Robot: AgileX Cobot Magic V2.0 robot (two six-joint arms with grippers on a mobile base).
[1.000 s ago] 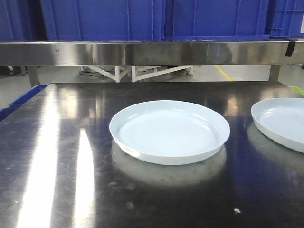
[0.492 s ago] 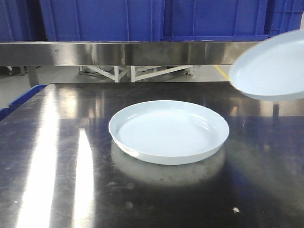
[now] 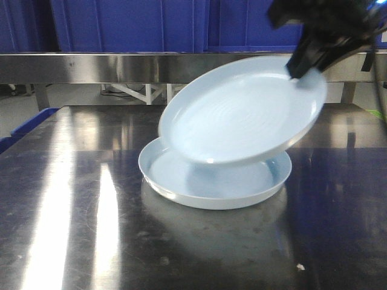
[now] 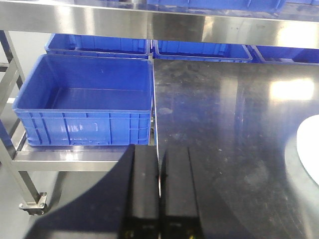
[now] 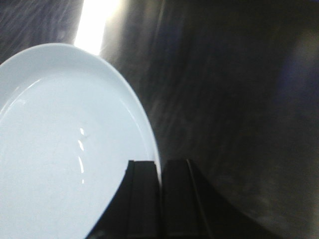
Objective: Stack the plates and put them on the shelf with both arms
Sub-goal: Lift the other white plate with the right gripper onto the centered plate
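One pale bluish-white plate (image 3: 181, 181) lies flat on the steel table (image 3: 72, 199). The second plate (image 3: 239, 115) hangs tilted above it, its low edge over the lying plate's left part. My right gripper (image 3: 302, 65) is shut on the tilted plate's upper right rim. In the right wrist view the jaws pinch the plate (image 5: 60, 149) at its rim, and my right gripper (image 5: 159, 167) is closed on it. My left gripper (image 4: 159, 154) is shut and empty over the table's left edge; a plate's edge (image 4: 309, 149) shows at its far right.
A steel shelf rail (image 3: 151, 66) runs across above the table's back, with blue bins (image 3: 127, 24) on it. An open blue crate (image 4: 84, 99) sits on a low rack left of the table. The table's left edge (image 4: 155, 124) runs under my left gripper.
The right plate has been lifted off the table at the right, carried left and tilted, and now hangs over the centre plate. The black right arm has come into view.
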